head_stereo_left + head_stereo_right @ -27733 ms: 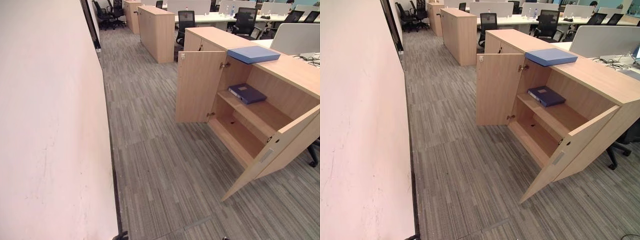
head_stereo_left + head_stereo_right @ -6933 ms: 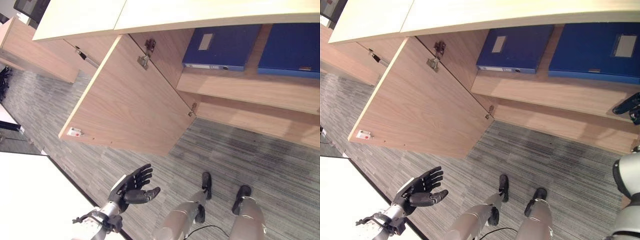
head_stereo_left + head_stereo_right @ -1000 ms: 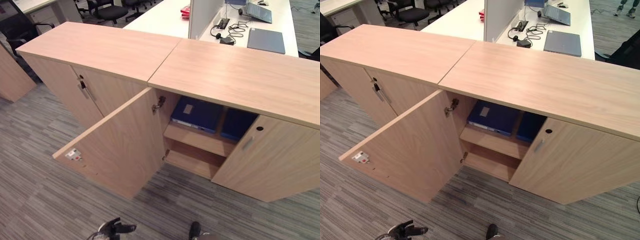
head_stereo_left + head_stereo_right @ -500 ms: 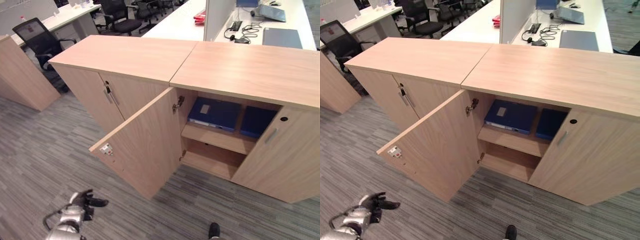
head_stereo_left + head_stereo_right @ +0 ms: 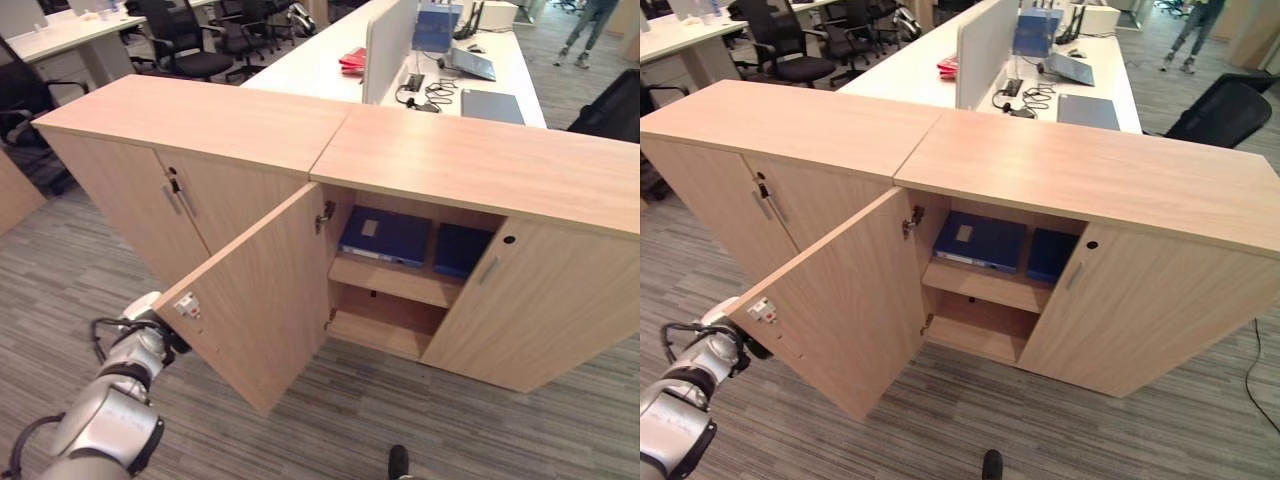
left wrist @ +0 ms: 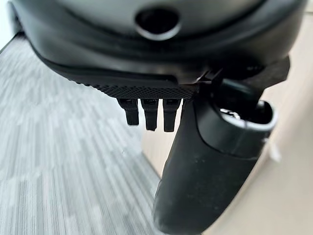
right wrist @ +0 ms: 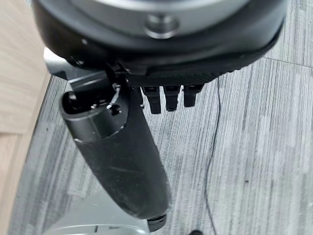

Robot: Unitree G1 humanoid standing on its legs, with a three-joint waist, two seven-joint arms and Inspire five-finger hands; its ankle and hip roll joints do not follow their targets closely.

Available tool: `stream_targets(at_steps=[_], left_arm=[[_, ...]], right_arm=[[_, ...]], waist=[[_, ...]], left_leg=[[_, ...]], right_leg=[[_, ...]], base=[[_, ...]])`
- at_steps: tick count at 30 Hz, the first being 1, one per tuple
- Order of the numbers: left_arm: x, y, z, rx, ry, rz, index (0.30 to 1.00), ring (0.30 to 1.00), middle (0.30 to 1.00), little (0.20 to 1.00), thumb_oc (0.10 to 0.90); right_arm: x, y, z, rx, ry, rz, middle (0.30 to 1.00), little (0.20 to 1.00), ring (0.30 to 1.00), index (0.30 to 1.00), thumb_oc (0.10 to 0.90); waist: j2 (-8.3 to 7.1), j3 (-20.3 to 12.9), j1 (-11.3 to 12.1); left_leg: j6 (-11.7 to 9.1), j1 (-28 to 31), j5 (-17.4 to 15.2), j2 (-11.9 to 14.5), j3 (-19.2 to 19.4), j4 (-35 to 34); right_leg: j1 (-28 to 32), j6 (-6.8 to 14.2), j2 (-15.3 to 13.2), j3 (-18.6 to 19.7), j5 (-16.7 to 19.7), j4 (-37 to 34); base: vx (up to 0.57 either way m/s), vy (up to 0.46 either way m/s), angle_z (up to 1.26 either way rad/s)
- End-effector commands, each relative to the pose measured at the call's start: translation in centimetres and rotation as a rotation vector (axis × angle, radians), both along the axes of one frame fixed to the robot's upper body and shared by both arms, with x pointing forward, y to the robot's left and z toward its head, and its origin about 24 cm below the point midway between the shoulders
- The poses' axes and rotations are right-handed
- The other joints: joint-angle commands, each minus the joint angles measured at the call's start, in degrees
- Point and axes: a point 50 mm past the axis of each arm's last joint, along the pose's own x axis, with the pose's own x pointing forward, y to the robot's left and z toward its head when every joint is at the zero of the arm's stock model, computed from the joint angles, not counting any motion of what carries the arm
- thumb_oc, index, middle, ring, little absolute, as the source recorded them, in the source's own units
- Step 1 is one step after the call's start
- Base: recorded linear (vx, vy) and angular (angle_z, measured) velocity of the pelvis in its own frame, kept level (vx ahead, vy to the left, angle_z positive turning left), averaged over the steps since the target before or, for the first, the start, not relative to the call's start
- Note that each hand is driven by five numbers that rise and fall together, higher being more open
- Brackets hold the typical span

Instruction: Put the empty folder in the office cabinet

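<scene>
- Inside the office cabinet (image 5: 470,170), two blue folders lie flat on the upper shelf (image 5: 395,278): one folder with a pale label (image 5: 385,234) toward the open side, and a second folder (image 5: 462,248) just beside it, partly hidden behind the right door (image 5: 535,310).
- Which of the two is the empty folder cannot be told.
- Two doors belong to this cabinet: the left door (image 5: 262,295) swings wide out over the carpet floor (image 5: 60,300), while the right door is nearly closed.
- One more cabinet (image 5: 190,130) stands touching it on the left, its two doors shut, with handles (image 5: 176,194) at the middle.
- One left robot hand (image 5: 160,328) sits at the outer edge of the open left door, by the small white latch (image 5: 187,304); its wrist view shows the fingers (image 6: 149,111) spread open and the thumb (image 6: 210,161) close to the door's pale wood, with nothing seen in its grip.
- Both folders lie well apart from that robot hand, up on the shelf past the whole width of the open door.
- One right robot hand (image 7: 122,161) shows in its own wrist view above the carpet, fingers (image 7: 168,98) spread open and holding nothing.
- Behind the cabinets runs a white surface (image 5: 320,70) carrying a closed laptop (image 5: 492,105), cables and a divider panel (image 5: 388,35).
- Several black office chairs (image 5: 185,40) stand at the far left.
- A person's legs (image 5: 590,25) show at the far upper right.
</scene>
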Motion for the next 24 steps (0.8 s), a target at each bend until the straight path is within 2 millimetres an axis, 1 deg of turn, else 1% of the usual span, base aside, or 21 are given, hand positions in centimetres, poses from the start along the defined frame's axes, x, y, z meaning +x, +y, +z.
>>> stream_targets(at_steps=[1, 2, 3, 4, 5, 6, 7, 8, 9, 10, 11, 12, 13, 15, 16, 17, 18, 20, 21, 22, 24], left_arm=[[6.1, -2.3, 10.4, 0.249, -0.344, -0.191, 0.900, 0.900, 0.900, 0.900, 0.800], [6.1, -2.3, 10.4, 0.250, -0.344, -0.191, 0.900, 0.900, 0.900, 0.900, 0.800], [6.4, -3.0, 10.8, 0.270, -0.359, -0.230, 0.900, 0.900, 0.900, 0.900, 0.800], [6.9, -4.0, 11.3, 0.314, -0.379, -0.300, 0.900, 0.900, 0.900, 0.900, 0.800], [7.3, -6.0, 11.5, 0.350, -0.407, -0.407, 0.900, 0.900, 0.900, 0.900, 0.800], [7.4, -7.2, 11.4, 0.363, -0.418, -0.475, 0.900, 0.900, 0.900, 0.900, 0.800], [7.4, -7.2, 11.3, 0.364, -0.417, -0.475, 0.900, 0.900, 0.900, 0.900, 0.800], [7.5, -8.2, 11.3, 0.370, -0.427, -0.521, 0.900, 0.900, 0.900, 0.900, 0.800], [7.6, -9.6, 11.0, 0.351, -0.446, -0.573, 0.900, 0.900, 0.900, 0.900, 0.800], [7.5, -10.3, 10.8, 0.336, -0.455, -0.596, 0.900, 0.900, 0.900, 0.900, 0.800], [7.5, -12.0, 10.6, 0.315, -0.486, -0.652, 0.900, 0.900, 0.900, 0.900, 0.800], [7.0, -14.6, 10.1, 0.257, -0.525, -0.750, 0.900, 0.900, 0.900, 0.900, 0.800], [7.0, -14.6, 10.1, 0.256, -0.525, -0.749, 0.900, 0.900, 0.900, 0.900, 0.800], [5.7, -17.9, 9.4, 0.148, -0.570, -0.876, 0.900, 0.900, 0.900, 0.900, 0.800], [4.7, -20.2, 8.9, 0.074, -0.586, -0.967, 0.900, 0.900, 0.900, 0.900, 0.800], [4.1, -21.0, 8.5, 0.045, -0.576, -1.005, 0.900, 0.900, 0.900, 0.900, 0.800], [2.1, -24.0, 6.5, -0.094, -0.504, -1.134, 0.900, 0.900, 0.900, 0.900, 0.800], [0.6, -26.1, 5.0, -0.240, -0.449, -1.183, 0.900, 0.900, 0.900, 0.900, 0.800], [-1.3, -28.8, 3.3, -0.403, -0.358, -1.244, 0.900, 0.900, 0.900, 0.900, 0.800], [-1.3, -28.8, 3.3, -0.404, -0.357, -1.244, 0.900, 0.900, 0.900, 0.900, 0.800], [-2.3, -30.2, 2.6, -0.490, -0.308, -1.270, 0.900, 0.900, 0.900, 0.900, 0.800]], right_arm=[[2.4, -1.2, 0.5, -0.041, -0.069, 0.013, 0.900, 0.900, 0.900, 0.900, 0.800], [2.4, -1.2, 0.5, -0.041, -0.069, 0.013, 0.900, 0.900, 0.900, 0.900, 0.800], [2.5, -1.1, 0.5, -0.039, -0.072, 0.017, 0.900, 0.900, 0.900, 0.900, 0.800], [2.5, -0.9, 0.4, -0.036, -0.075, 0.023, 0.900, 0.900, 0.900, 0.900, 0.800], [2.4, -0.5, 0.3, -0.033, -0.076, 0.028, 0.900, 0.900, 0.900, 0.900, 0.800], [2.2, -0.2, 0.2, -0.029, -0.074, 0.027, 0.900, 0.900, 0.900, 0.900, 0.800], [2.2, -0.2, 0.2, -0.029, -0.073, 0.028, 0.900, 0.900, 0.900, 0.900, 0.800], [2.1, -0.1, 0.2, -0.029, -0.072, 0.028, 0.900, 0.900, 0.900, 0.900, 0.800], [2.0, 0.0, 0.1, -0.030, -0.071, 0.026, 0.900, 0.900, 0.900, 0.900, 0.800], [2.0, 0.1, 0.1, -0.031, -0.071, 0.026, 0.900, 0.900, 0.900, 0.900, 0.800], [2.1, 0.2, 0.1, -0.032, -0.076, 0.022, 0.900, 0.900, 0.900, 0.900, 0.800], [2.1, 0.4, 0.0, -0.032, -0.084, 0.020, 0.900, 0.900, 0.900, 0.900, 0.800], [2.1, 0.4, 0.0, -0.032, -0.084, 0.021, 0.900, 0.900, 0.900, 0.900, 0.800], [2.3, 0.7, 0.0, -0.030, -0.096, 0.019, 0.900, 0.900, 0.900, 0.900, 0.800], [2.5, 0.8, 0.0, -0.032, -0.105, 0.022, 0.900, 0.900, 0.900, 0.900, 0.800], [2.5, 0.8, -0.1, -0.030, -0.103, 0.023, 0.900, 0.900, 0.900, 0.900, 0.800], [2.4, 0.9, -0.1, -0.028, -0.094, 0.025, 0.900, 0.900, 0.900, 0.900, 0.800], [2.8, 0.7, 0.0, -0.036, -0.094, 0.023, 0.900, 0.900, 0.900, 0.900, 0.800], [3.3, 0.8, 0.0, -0.032, -0.100, 0.035, 0.900, 0.900, 0.900, 0.900, 0.800], [3.3, 0.8, 0.0, -0.033, -0.100, 0.035, 0.900, 0.900, 0.900, 0.900, 0.800], [3.4, 1.0, -0.1, -0.027, -0.098, 0.043, 0.900, 0.900, 0.900, 0.900, 0.800]], waist=[[0.94, 2.6, -1.0], [0.91, 2.6, -0.9], [1.27, 2.5, -0.9], [0.62, 2.7, -1.2], [0.88, 2.6, -1.4], [0.73, 2.5, -1.6], [0.70, 2.5, -1.6], [0.61, 2.5, -1.7], [0.44, 2.4, -1.9], [0.35, 2.4, -2.0], [-0.18, 2.6, -2.4], [-0.31, 2.7, -2.6], [-0.29, 2.7, -2.6], [-0.47, 2.9, -2.5], [-0.62, 3.1, -2.4], [-0.64, 3.1, -2.3], [-0.86, 3.0, -2.1], [-1.02, 2.9, -1.9], [-1.17, 3.0, -1.8], [-1.14, 3.0, -1.8], [-1.18, 3.2, -1.8]], left_leg=[[1.0, 1.3, -4.9, -0.9, -0.7, -0.2], [1.0, 1.3, -4.9, -0.9, -0.6, -0.2], [0.8, 1.9, -6.2, -0.7, -1.2, -0.2], [1.0, 1.7, -5.1, -0.9, 0.0, -0.2], [0.8, 2.6, -6.5, -0.5, -0.3, -0.2], [0.9, 2.8, -6.6, -0.5, -0.1, -0.2], [0.9, 2.8, -6.6, -0.5, -0.1, -0.2], [0.9, 2.9, -6.7, -0.5, 0.0, -0.2], [0.9, 3.0, -6.7, -0.6, 0.0, -0.2], [0.9, 3.1, -6.8, -0.6, 0.0, -0.2], [1.1, 2.6, -5.6, -0.8, 0.8, -0.2], [1.2, 2.6, -5.7, -0.8, 0.8, -0.2], [1.2, 2.6, -5.7, -0.8, 0.8, -0.2], [1.2, 2.6, -5.9, -0.7, 0.6, -0.2], [1.3, 2.6, -5.9, -0.7, 0.4, -0.2], [1.3, 2.6, -6.0, -0.7, 0.4, -0.2], [1.4, 2.7, -6.2, -0.7, 0.2, -0.2], [1.5, 2.8, -6.3, -0.7, -0.1, -0.2], [1.6, 2.6, -6.3, -0.7, -0.8, -0.2], [1.6, 2.5, -6.3, -0.7, -0.8, -0.2], [1.6, 2.3, -6.2, -0.5, -1.2, -0.2]], right_leg=[[2.1, 7.6, -2.2, -1.1, -2.2, 0.3], [2.1, 7.6, -2.2, -1.1, -2.2, 0.3], [2.5, 8.1, -1.9, -0.7, -2.9, 0.3], [1.9, 7.7, -2.1, -0.8, -2.1, 0.3], [2.3, 8.3, -1.8, -0.3, -2.9, 0.3], [2.4, 8.3, -1.7, -0.1, -2.8, 0.4], [2.4, 8.3, -1.7, -0.1, -2.9, 0.4], [2.4, 8.3, -1.8, -0.1, -2.9, 0.4], [2.4, 8.3, -1.8, -0.1, -2.8, 0.4], [2.4, 8.3, -1.8, -0.2, -2.8, 0.4], [2.0, 7.8, -2.2, -0.7, -2.1, 0.5], [2.0, 7.9, -2.2, -0.7, -2.1, 0.5], [2.0, 7.9, -2.2, -0.7, -2.1, 0.5], [2.0, 7.8, -2.3, -0.8, -2.2, 0.5], [2.0, 7.8, -2.3, -0.9, -2.2, 0.5], [2.1, 7.8, -2.3, -0.9, -2.3, 0.5], [2.3, 7.7, -2.3, -1.0, -2.4, 0.5], [2.6, 7.7, -2.4, -1.3, -2.5, 0.5], [2.9, 7.5, -2.4, -1.7, -2.7, 0.5], [2.9, 7.5, -2.4, -1.7, -2.7, 0.5], [2.9, 7.4, -2.3, -2.0, -2.9, 0.6]], base=[[-0.04, -0.008, -0.07], [0.03, 0.019, -0.09], [0.00, -0.007, -0.08], [0.06, 0.019, -0.06], [0.00, 0.000, 0.00], [0.07, 0.024, 0.03], [0.00, 0.000, 0.00], [0.00, 0.000, 0.00], [0.00, 0.000, 0.00], [-0.07, -0.046, 0.03], [-0.07, -0.043, 0.04], [-0.07, -0.039, 0.03], [0.00, 0.000, 0.00], [0.00, 0.000, 0.00], [0.00, 0.000, 0.00], [0.00, 0.000, 0.00], [0.00, 0.000, 0.00], [0.02, -0.022, -0.04], [0.02, -0.026, -0.05], [0.01, -0.034, -0.02], [0.00, -0.016, -0.02]])
